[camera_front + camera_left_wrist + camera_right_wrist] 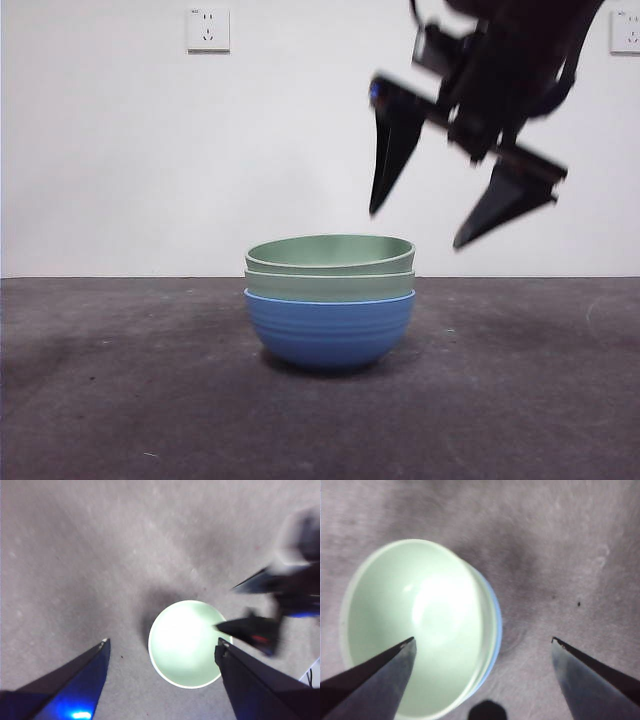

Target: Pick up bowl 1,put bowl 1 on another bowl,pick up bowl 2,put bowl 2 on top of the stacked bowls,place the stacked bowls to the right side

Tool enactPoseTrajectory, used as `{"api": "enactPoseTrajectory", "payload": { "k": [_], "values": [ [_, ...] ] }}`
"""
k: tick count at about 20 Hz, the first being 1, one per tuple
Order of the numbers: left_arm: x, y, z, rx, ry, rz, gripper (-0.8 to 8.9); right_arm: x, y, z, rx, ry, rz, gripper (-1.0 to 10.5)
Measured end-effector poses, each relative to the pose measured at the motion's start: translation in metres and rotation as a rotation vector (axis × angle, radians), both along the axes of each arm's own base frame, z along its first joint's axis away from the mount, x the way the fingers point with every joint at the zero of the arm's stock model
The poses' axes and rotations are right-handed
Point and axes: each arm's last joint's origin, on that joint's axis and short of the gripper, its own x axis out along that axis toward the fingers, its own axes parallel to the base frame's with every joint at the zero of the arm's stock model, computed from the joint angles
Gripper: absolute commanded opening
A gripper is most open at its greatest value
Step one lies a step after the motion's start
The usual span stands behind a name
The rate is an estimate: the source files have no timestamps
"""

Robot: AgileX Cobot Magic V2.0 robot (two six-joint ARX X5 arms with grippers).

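Three bowls stand nested at the table's middle: the blue bowl (330, 330) at the bottom, a pale green bowl (330, 286) in it, and a second pale green bowl (330, 252) on top. My right gripper (415, 228) hangs open just above and to the right of the stack, touching nothing. In the right wrist view its jaws (483, 639) straddle the stack's edge, with the green inside (420, 610) and a blue sliver (495, 625) showing. High above, my left gripper (162, 642) is open and looks down on the top bowl (185, 645) and the right gripper (225, 607).
The dark grey table (120, 380) stretches bare to both sides of the stack. A white wall stands behind, with a socket (208, 30) at upper left and another (625, 30) at upper right.
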Motion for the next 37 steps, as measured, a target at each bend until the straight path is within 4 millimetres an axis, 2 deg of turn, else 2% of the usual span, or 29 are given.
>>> {"api": "enactPoseTrajectory", "payload": {
  "k": [5, 12, 13, 15, 20, 23, 26, 33, 35, 37],
  "values": [
    [-0.017, 0.011, 0.016, -0.031, -0.048, 0.0, 3.54, 0.013, 0.004, -0.029, 0.005, 0.097, 0.0, 4.4],
    [-0.043, 0.028, 0.037, -0.075, -0.115, 0.0, 3.5, 0.018, 0.008, -0.047, 0.006, 0.159, 0.012, 4.1],
    [-0.046, 0.03, 0.039, -0.079, -0.123, 0.0, 3.5, 0.018, 0.008, -0.047, 0.011, 0.162, 0.016, 3.6],
    [-0.054, 0.035, 0.045, -0.092, -0.143, 0.0, 3.5, 0.019, 0.009, -0.046, 0.032, 0.156, 0.025, 1.9],
    [-0.063, 0.041, 0.051, -0.108, -0.166, 0.0, 3.5, 0.018, 0.009, -0.047, 0.03, 0.163, 0.024, 1.5],
    [-0.066, 0.042, 0.053, -0.113, -0.173, -0.001, 3.5, 0.018, 0.008, -0.047, 0.026, 0.166, 0.021, 0.3],
    [-0.068, 0.044, 0.054, -0.118, -0.177, 0.001, 3.5, 0.018, 0.008, -0.048, 0.025, 0.17, 0.021, -0.2],
    [-0.069, 0.044, 0.055, -0.119, -0.178, 0.001, 3.5, 0.018, 0.008, -0.047, 0.026, 0.167, 0.021, -0.2],
    [-0.069, 0.044, 0.055, -0.119, -0.178, 0.001, 3.5, 0.018, 0.005, -0.042, 0.032, 0.152, 0.013, -0.2],
    [-0.069, 0.044, 0.055, -0.119, -0.178, 0.001, 3.5, 0.017, -0.003, -0.027, 0.052, 0.109, 0.0, -0.2]
  ]
}}
